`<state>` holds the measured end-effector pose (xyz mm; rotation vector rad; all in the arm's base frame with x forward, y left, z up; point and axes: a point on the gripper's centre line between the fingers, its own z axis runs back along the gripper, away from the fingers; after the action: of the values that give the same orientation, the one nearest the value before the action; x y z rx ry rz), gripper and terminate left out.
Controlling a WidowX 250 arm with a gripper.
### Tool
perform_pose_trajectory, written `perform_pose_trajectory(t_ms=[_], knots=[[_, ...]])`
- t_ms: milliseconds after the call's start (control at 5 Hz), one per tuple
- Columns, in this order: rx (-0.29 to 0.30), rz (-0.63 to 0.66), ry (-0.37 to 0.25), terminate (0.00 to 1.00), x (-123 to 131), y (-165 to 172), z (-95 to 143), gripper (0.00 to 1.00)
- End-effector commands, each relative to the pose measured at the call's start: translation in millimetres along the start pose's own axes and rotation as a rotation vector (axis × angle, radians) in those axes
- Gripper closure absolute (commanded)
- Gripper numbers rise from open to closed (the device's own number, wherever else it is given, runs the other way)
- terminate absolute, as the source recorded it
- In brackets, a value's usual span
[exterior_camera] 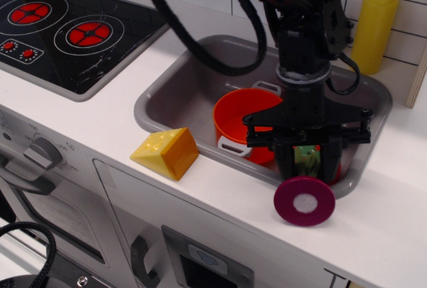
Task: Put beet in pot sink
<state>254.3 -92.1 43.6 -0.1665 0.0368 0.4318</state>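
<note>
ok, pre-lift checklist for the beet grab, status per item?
1. Gripper over the beet leaves: ok, fingers straddle the green strips.
2. Firm pinch on the leaves: cannot tell, the contact is not clear.
3. Beet disc free to lift: ok, it lies on the counter at the sink rim.
4. Pot open and empty: ok for the visible part.
5. Tomato clear of the fingers: not ok, right behind them.

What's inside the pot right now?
The visible part of the pot shows only bare orange interior. Its right side is covered by the arm and claw, so that part cannot be checked. The beet is still outside, its disc on the counter at the sink's rim.
</note>
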Motion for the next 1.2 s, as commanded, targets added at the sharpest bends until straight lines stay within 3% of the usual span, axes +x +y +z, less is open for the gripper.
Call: perform_pose_trajectory(t_ms=[0,400,600,800,1000], knots=[[-0.012,-0.018,-0.087,0.0,9.4,-3.4,17.2,1.0],[-0.126,0.036,-0.358,0.0,33.7,-3.4,77.7,1.0],[-0.148,0.08,-0.474,0.0,56.0,7.0,103.4,1.0],[-0.113,0.075,-0.574,0.0,81.1,30.0,105.2,1.0],[-0.064,0.086,-0.584,0.0,103.0,56.4,96.5,1.0]])
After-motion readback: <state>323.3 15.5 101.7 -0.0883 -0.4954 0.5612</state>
